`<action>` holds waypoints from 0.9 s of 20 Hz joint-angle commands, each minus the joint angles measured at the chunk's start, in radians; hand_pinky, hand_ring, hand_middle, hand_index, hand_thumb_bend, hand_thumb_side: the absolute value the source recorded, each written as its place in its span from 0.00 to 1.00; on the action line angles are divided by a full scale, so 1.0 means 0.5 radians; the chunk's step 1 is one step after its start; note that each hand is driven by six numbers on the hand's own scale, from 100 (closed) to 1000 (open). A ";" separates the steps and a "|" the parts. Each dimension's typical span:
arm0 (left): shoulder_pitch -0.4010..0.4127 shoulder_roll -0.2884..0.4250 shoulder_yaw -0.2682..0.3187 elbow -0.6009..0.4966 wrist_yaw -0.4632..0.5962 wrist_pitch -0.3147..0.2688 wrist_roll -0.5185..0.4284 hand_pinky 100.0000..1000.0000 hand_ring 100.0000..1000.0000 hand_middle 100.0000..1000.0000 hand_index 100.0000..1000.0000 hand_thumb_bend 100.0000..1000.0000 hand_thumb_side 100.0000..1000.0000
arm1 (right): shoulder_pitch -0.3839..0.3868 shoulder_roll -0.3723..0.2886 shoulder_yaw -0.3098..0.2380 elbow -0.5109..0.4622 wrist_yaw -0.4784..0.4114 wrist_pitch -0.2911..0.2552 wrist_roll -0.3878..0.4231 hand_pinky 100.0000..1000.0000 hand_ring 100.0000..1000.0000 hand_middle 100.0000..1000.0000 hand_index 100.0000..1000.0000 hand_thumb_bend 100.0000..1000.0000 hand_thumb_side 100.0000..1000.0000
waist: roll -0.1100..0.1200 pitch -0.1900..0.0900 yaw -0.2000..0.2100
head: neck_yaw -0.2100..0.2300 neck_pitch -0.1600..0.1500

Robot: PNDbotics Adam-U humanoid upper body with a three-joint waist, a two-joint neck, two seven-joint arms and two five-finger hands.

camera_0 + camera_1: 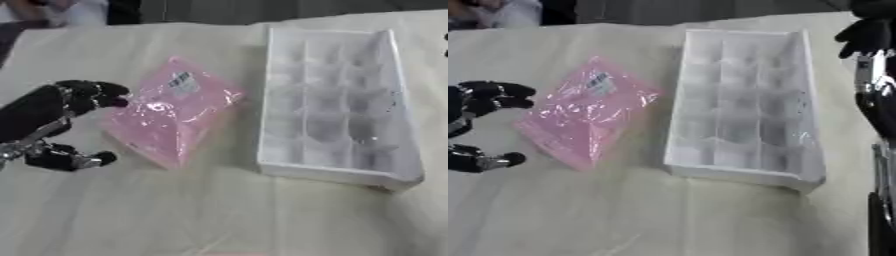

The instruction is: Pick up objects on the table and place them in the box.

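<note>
A pink see-through plastic bag [171, 112] with a small label lies flat on the cloth-covered table, left of the box. The white box [337, 100] is a long tray divided into several compartments, which look empty. My left hand [39, 117] is at the bag's left edge, open. Its fingers [92, 94] are spread above and its thumb [74, 160] below, and the fingertips are close to the bag's edge without closing on it. My right hand [870, 34] shows as a dark shape at the far right, beyond the box's top corner, holding nothing that I can see.
The beige tablecloth [219, 215] stretches bare toward the front. My right arm [877, 115] runs down the right edge, beside the box. People's clothing shows past the far table edge at the top left.
</note>
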 commanded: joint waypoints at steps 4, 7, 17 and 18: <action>0.010 -0.002 0.083 -0.098 -0.406 0.016 0.112 0.66 0.78 0.81 0.87 0.76 0.00 | -0.020 -0.038 -0.013 -0.039 0.013 -0.002 -0.019 0.29 0.45 0.62 0.66 0.00 0.48 | -0.006 -0.021 0.006 | -0.039 -0.007; 0.029 -0.035 0.072 -0.158 -0.827 0.045 0.224 0.66 0.79 0.82 0.88 0.76 0.00 | -0.023 -0.037 -0.013 -0.039 0.015 -0.002 -0.021 0.29 0.45 0.62 0.66 0.00 0.48 | -0.009 -0.018 0.006 | -0.052 -0.007; 0.040 -0.014 -0.013 -0.115 -1.265 0.052 0.516 0.67 0.80 0.82 0.89 0.78 0.00 | -0.020 -0.045 -0.018 -0.039 0.024 0.000 -0.027 0.29 0.45 0.62 0.66 0.00 0.48 | 0.000 -0.025 0.018 | -0.087 -0.007; 0.042 -0.005 -0.021 -0.127 -1.263 0.047 0.522 0.67 0.80 0.82 0.89 0.78 0.00 | -0.018 -0.049 -0.021 -0.039 0.027 0.001 -0.029 0.29 0.45 0.62 0.66 0.00 0.48 | 0.003 -0.025 0.026 | -0.093 -0.007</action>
